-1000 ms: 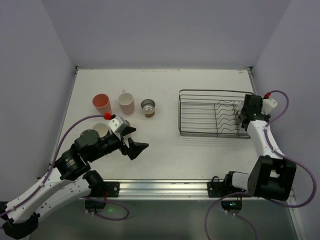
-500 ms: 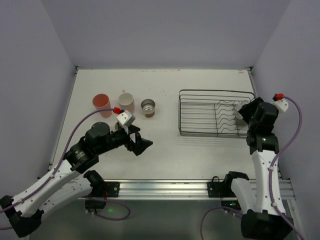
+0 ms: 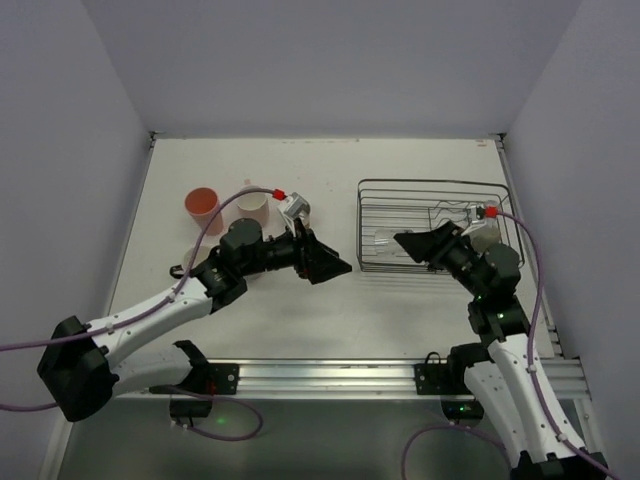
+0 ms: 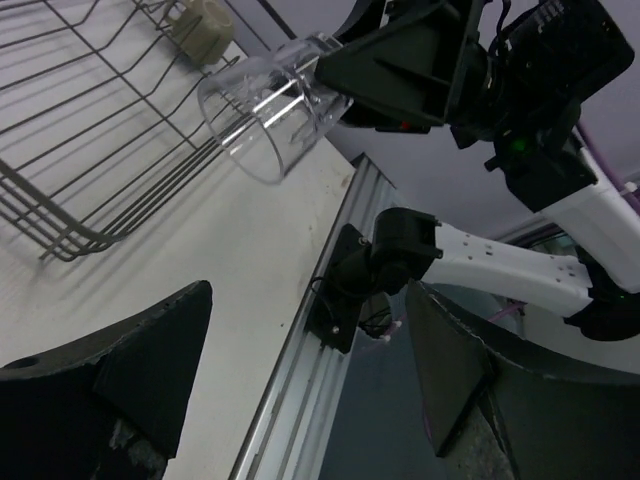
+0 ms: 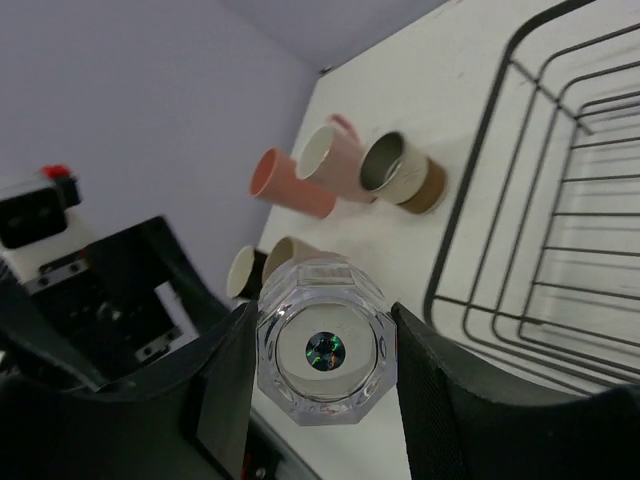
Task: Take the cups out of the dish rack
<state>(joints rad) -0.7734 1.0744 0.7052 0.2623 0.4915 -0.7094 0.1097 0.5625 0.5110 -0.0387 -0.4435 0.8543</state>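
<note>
Right wrist: clear cup (image 5: 321,352) within right tool (image 5: 322,325)

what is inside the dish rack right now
One olive-grey mug sits at the right end of the dish rack. The clear cup is gripped in the right pincer above the rack, not resting in it. The right arm covers part of that end in the top view.

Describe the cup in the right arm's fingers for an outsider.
Find the dark wire dish rack on the table's right. Over its left end the right fingers hold a cup on its side. It alone is see-through; the cups standing left of it are opaque.
</note>
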